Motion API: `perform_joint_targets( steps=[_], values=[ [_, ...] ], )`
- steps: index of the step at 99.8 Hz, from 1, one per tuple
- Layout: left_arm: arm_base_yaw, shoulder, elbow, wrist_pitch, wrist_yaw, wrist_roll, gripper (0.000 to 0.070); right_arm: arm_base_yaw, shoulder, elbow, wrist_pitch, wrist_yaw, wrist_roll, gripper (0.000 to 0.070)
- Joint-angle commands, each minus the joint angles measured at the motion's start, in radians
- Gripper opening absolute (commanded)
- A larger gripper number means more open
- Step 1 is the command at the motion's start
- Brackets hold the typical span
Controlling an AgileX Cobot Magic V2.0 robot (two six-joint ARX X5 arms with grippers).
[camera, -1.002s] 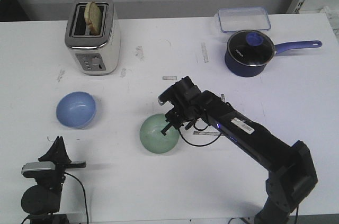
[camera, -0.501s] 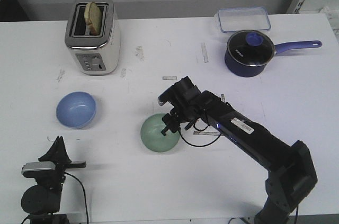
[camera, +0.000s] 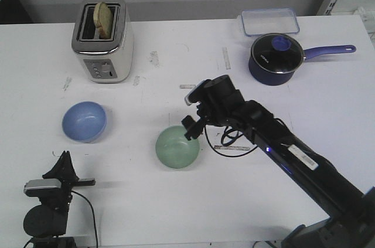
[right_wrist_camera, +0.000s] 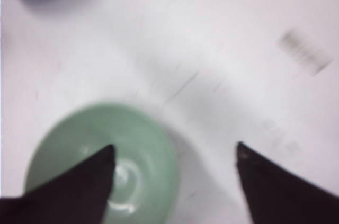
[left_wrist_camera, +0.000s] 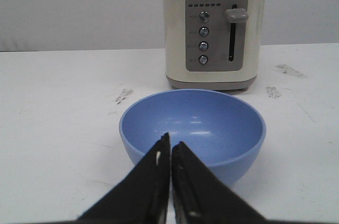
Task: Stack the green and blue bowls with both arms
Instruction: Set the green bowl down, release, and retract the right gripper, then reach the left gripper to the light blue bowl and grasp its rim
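Note:
The pale green bowl (camera: 177,147) sits upright on the white table, front of centre. My right gripper (camera: 191,127) hovers open just above its far right rim. In the right wrist view, which is blurred, the gripper (right_wrist_camera: 175,150) is open, with one finger over the green bowl (right_wrist_camera: 139,142) and the other over bare table. The light blue bowl (camera: 84,121) stands at the left. My left gripper (camera: 63,163) is low at the front left, a little short of it. In the left wrist view the gripper (left_wrist_camera: 170,142) is shut and empty, pointing at the blue bowl (left_wrist_camera: 212,123).
A cream toaster (camera: 102,40) with a slice of bread stands at the back left, and also shows behind the blue bowl in the left wrist view (left_wrist_camera: 214,28). A navy saucepan (camera: 275,57) with a long handle and a clear container (camera: 270,21) are at the back right.
My right arm has risen off the green bowl's rim. The green bowl stays on the table. The left arm has not moved.

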Motion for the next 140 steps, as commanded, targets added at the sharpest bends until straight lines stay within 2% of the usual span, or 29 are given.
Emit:
perform_joint_targets(
  steps=[1,4,10,25,37,51,63,75,87,105,117,140],
  values=[
    [0.0,-0.002,-0.021,0.017,-0.002,-0.002,0.0001,-0.026,-0.035,0.024,0.013,0.003,-0.011,0.0095],
    [0.0,-0.002,-0.021,0.017,-0.002,-0.002,0.0001,-0.044,-0.055,0.024,0.013,0.004,-0.011,0.0],
    [0.0,-0.002,-0.021,0.016,-0.002,-0.002,0.0001,-0.083,-0.089,0.024,0.011,0.018,-0.007,0.0001],
    [0.0,-0.002,-0.021,0.016,-0.002,-0.002,0.0001,-0.196,-0.16,0.015,0.0,0.141,0.019,0.0001],
    [0.0,-0.002,-0.021,0.016,-0.002,-0.002,0.0001,-0.297,-0.219,-0.05,0.002,0.158,0.019,0.0001],
    [0.0,-0.002,-0.021,0.016,-0.002,-0.002,0.0001,-0.4,-0.323,-0.232,0.066,0.161,0.027,0.0001],
    [0.0,-0.002,-0.021,0.019,-0.002,-0.002,0.0001,-0.462,-0.452,-0.433,0.163,0.192,0.085,0.0001],
    [0.0,-0.002,-0.021,0.027,-0.002,-0.002,0.0001,-0.497,-0.593,-0.619,0.248,0.206,0.113,0.0001],
    [0.0,-0.002,-0.021,0.027,-0.002,-0.004,0.0001,-0.504,-0.73,-0.762,0.293,0.217,0.1,0.0001],
    [0.0,-0.002,-0.008,0.157,-0.003,-0.006,0.0001,-0.504,-0.908,-0.896,0.327,0.217,0.098,0.0001],
    [0.0,0.003,0.08,0.161,-0.004,-0.004,0.0001,-0.504,-0.978,-0.923,0.331,0.217,0.096,0.0001],
    [0.001,0.193,0.449,-0.042,-0.016,-0.002,0.0001,-0.504,-0.999,-0.925,0.355,0.217,0.092,0.0001]
  ],
)
